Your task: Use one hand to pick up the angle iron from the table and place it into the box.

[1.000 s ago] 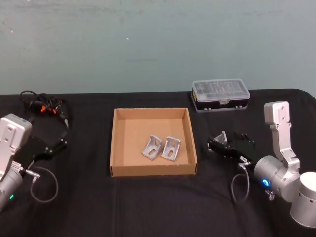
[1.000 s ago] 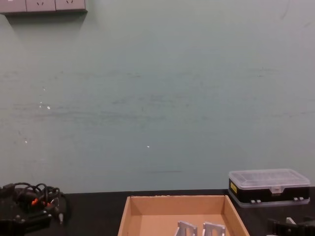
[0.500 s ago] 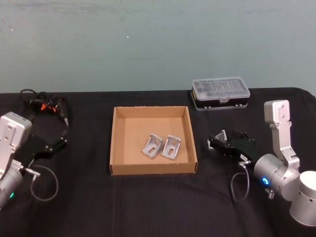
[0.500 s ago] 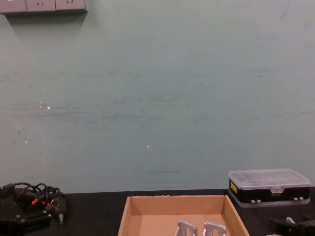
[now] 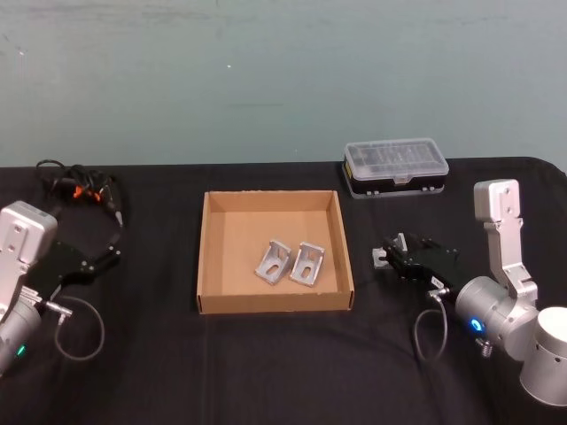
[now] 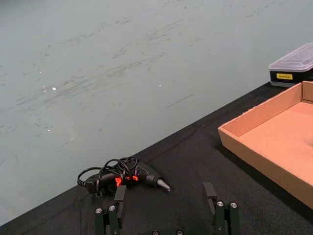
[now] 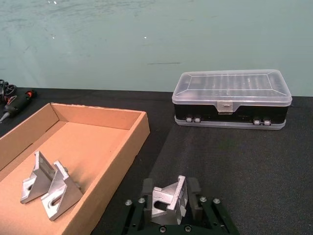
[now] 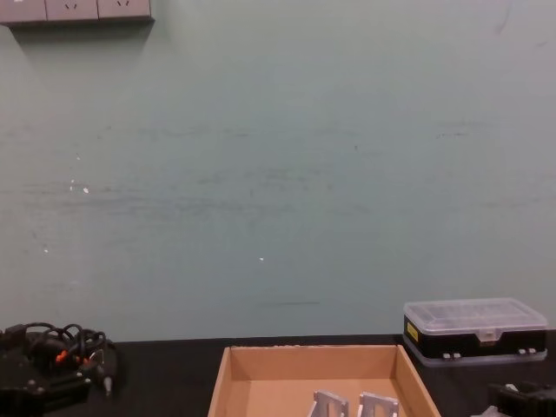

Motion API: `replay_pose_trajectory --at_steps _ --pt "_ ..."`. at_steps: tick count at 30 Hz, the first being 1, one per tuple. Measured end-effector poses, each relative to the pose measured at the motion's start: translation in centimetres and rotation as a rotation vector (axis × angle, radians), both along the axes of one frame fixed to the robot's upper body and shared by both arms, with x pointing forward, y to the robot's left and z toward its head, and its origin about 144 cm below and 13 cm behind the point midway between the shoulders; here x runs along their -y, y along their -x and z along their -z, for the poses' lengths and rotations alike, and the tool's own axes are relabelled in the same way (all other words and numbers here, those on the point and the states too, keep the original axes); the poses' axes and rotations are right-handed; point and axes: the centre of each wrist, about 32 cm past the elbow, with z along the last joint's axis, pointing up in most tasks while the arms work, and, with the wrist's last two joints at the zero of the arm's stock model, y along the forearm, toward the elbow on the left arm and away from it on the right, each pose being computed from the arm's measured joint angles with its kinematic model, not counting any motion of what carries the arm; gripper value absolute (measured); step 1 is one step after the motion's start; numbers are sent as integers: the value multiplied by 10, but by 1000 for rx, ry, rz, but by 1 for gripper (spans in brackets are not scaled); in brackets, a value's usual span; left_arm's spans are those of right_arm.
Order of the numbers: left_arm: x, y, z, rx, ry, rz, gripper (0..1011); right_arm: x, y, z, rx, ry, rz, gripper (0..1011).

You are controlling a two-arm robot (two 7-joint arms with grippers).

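Gripper on R arm (image 7: 169,190) sits low over table (image 7: 244,156), just right of box (image 7: 142,129), jaws pinching angle iron (image 7: 168,200) btwn them; can't tell if it's off the surface. Inside box lie other irons (image 7: 49,183), two side by side. L gripper (image 6: 164,196) parked far left, fingers spread. Step in hand, likely: lift straight up to clear the near wall, carry across, lower onto bare box floor away from that pair before letting go.

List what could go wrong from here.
The right gripper holds the angle iron low beside the box; without enough lift it could strike the box wall. Released mid-box, it could land on the two brackets already inside. The left gripper is parked far left.
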Motion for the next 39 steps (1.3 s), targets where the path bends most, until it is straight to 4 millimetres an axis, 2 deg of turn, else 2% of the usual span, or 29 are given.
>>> replay_pose_trajectory --at_steps 1,4,14,39 --pt "0 0 0 0 0 0 1000 0 0 0 0 0 0 449" --pt "0 0 0 0 0 0 1000 0 0 0 0 0 0 349" --pt "0 0 0 0 0 0 1000 0 0 0 1 0 1 68" --pt "0 0 0 0 0 0 1000 1 0 -1 15 -4 -17 60"
